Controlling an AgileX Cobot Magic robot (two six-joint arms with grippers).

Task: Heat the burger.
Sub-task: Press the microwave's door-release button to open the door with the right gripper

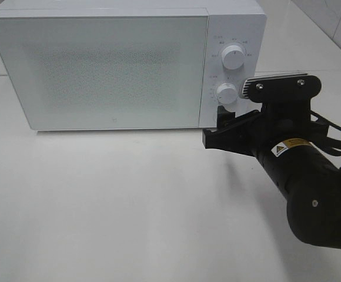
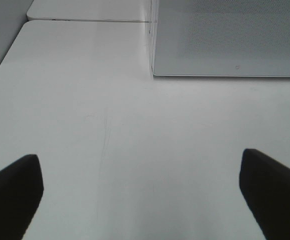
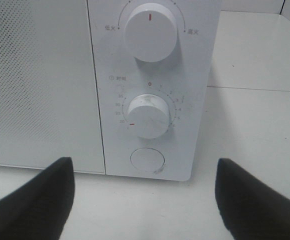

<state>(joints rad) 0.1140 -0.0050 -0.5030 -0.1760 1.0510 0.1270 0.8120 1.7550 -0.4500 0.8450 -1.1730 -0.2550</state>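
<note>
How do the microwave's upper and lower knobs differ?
The upper knob has its red mark straight up; the lower knob has its pointing sideways toward the door. The upper knob carries text labels beside it; the lower knob is ringed by numbers. Both are white, round.

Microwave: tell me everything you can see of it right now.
The microwave is a white box standing upright on the white table. Its dotted door is shut and hides the inside. The side panel carries an upper knob, a timer knob with its red mark off zero, and a round button. The open right gripper faces the panel without touching.
</note>
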